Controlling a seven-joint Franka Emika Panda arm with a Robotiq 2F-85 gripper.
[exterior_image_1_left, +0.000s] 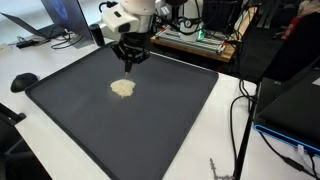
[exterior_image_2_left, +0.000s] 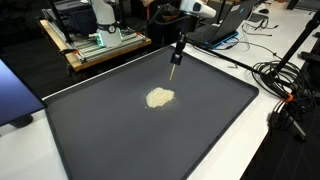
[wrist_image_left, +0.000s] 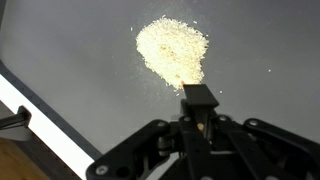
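Observation:
A small heap of pale crumbly grains lies near the middle of a large dark grey mat. My gripper hangs point-down above the mat, just behind the heap on the robot's side and clear of it. Its black fingers are nearly closed, holding a thin wooden stick. The stick reaches down from the fingertips toward the heap. A few stray grains lie scattered around the heap.
The mat lies on a white table. A black rounded object sits at the mat's corner. Behind it are a laptop, a wooden board with electronics, another laptop and loose cables.

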